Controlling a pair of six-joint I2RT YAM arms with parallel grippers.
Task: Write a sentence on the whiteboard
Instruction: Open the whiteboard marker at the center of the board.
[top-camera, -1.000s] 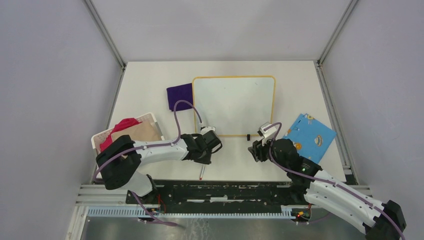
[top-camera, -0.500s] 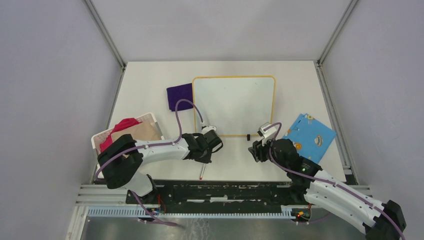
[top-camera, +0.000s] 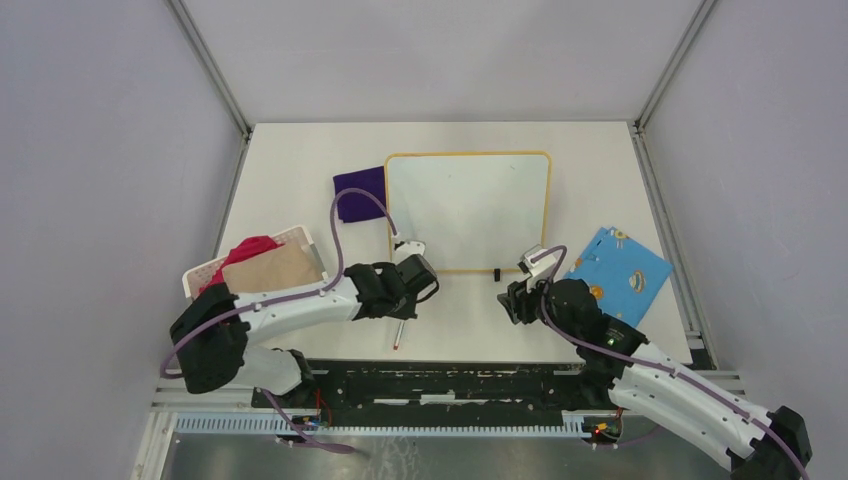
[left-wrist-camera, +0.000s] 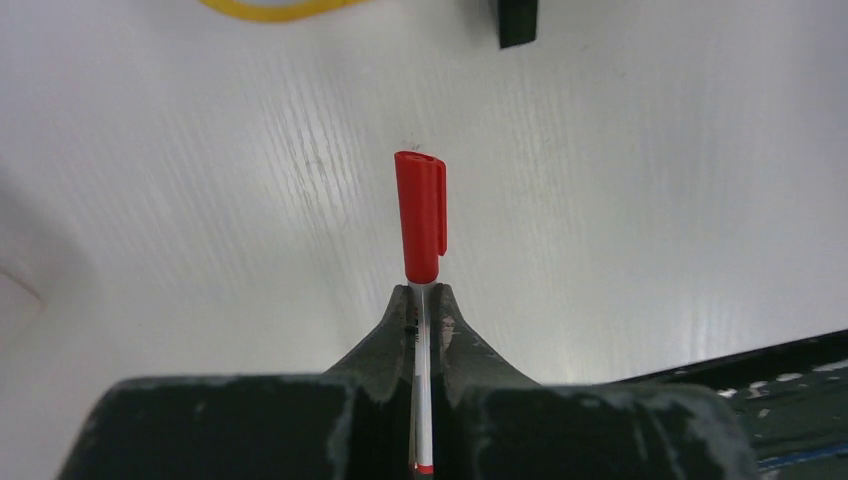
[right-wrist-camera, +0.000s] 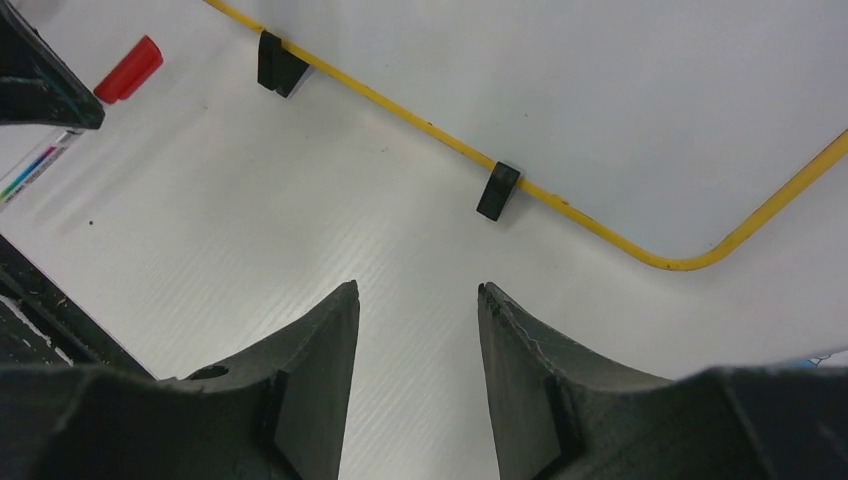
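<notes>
Your left gripper (left-wrist-camera: 425, 305): clamped on red-capped marker (left-wrist-camera: 420, 210), just off whiteboard (top-camera: 468, 205) near-left corner. Your right gripper (right-wrist-camera: 416, 300): jaws apart, holding nothing, beside whiteboard near edge.

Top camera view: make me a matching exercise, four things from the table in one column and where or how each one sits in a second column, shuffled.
Column one:
1. whiteboard
2. purple cloth
3. blue card
4. marker

Column two:
A. furthest right of the four, patterned
B. pinched in the left claw, red cap on
C. blank, in the middle
D. beside the whiteboard's left edge, near its far corner

Pairs: 1-C, 2-D, 3-A, 4-B
</notes>
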